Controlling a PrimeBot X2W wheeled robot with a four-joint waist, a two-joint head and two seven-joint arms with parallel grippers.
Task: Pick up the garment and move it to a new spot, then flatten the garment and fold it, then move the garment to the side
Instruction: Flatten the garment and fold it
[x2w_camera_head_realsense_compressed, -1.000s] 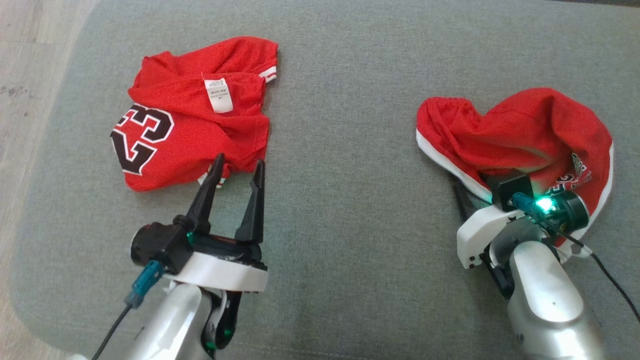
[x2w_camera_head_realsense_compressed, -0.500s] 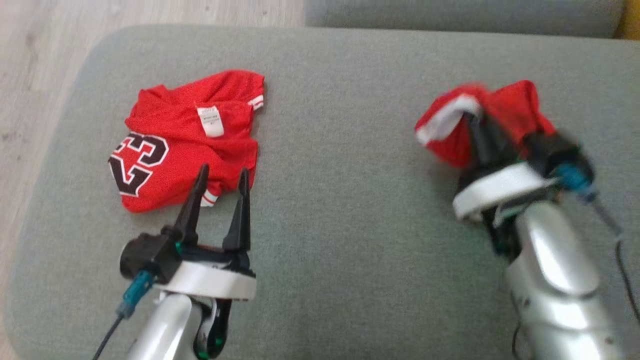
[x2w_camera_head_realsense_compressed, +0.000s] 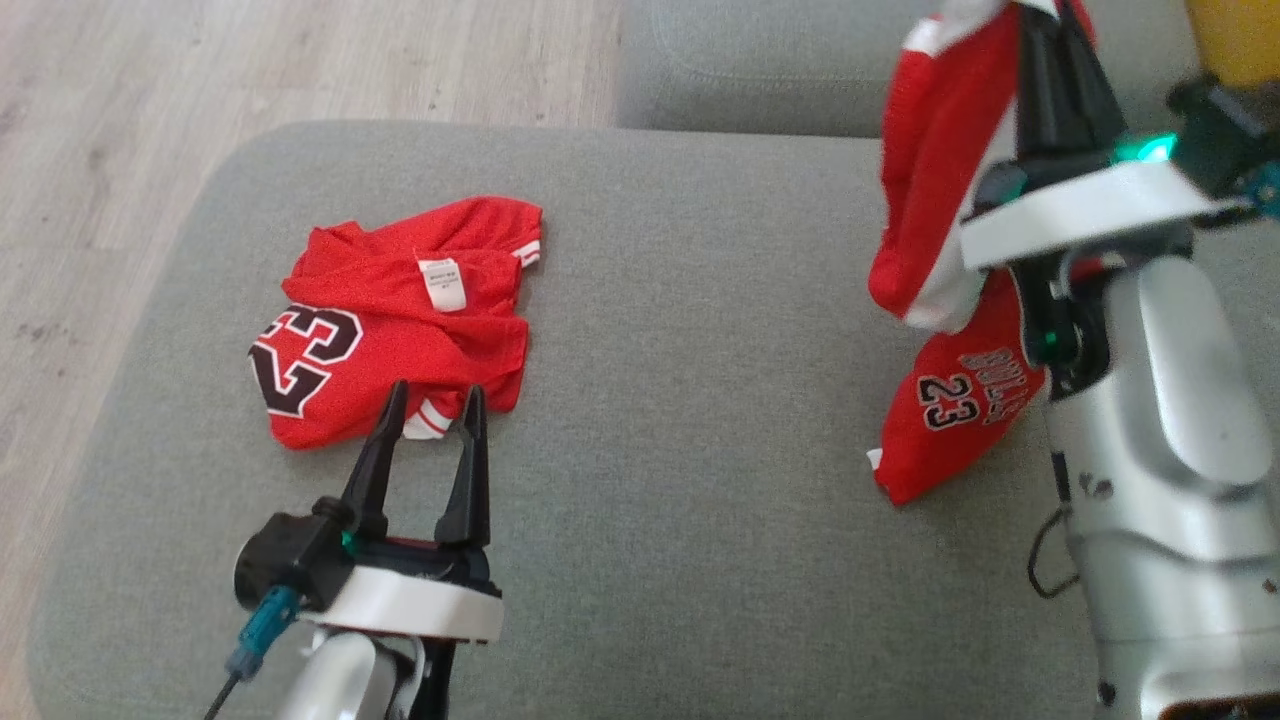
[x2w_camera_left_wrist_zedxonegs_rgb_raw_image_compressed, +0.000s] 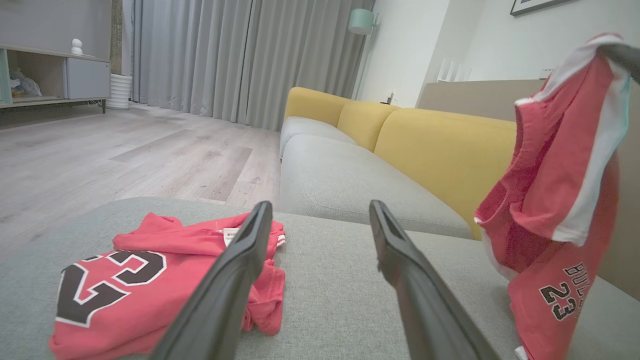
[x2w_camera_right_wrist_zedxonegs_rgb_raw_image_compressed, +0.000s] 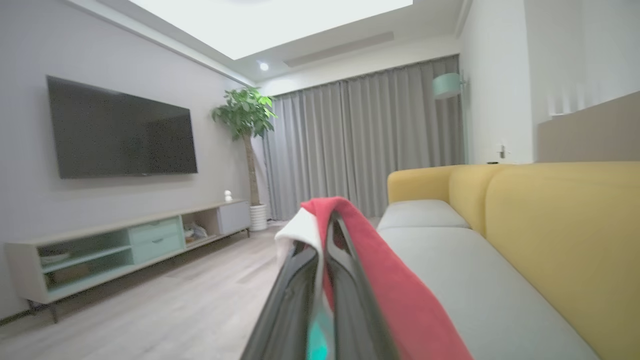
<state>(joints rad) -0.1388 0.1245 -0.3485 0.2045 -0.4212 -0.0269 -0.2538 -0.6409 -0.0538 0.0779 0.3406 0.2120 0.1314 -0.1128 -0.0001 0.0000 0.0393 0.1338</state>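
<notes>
Silver forearms (x2w_camera_head_realsense_compressed: 1170, 420), white wrist collars (x2w_camera_head_realsense_compressed: 410, 605), black left pincer (x2w_camera_head_realsense_compressed: 435, 392)

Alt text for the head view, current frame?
The right gripper, shut on red white-trimmed basketball shorts, holds them hanging above a grey fabric sofa cushion. The open left gripper points at a crumpled red jersey numbered 23 lying on the cushion's left side.

- Left gripper (x2w_camera_head_realsense_compressed: 435, 392) hovers low over the grey cushion (x2w_camera_head_realsense_compressed: 700, 420), jaws spread wide, fingers pointing forward.
- Right gripper (x2w_camera_right_wrist_zedxonegs_rgb_raw_image_compressed: 330, 226) stands high above the cushion's right side, fingers pinched together on the garment (x2w_camera_head_realsense_compressed: 935, 150).
</notes>
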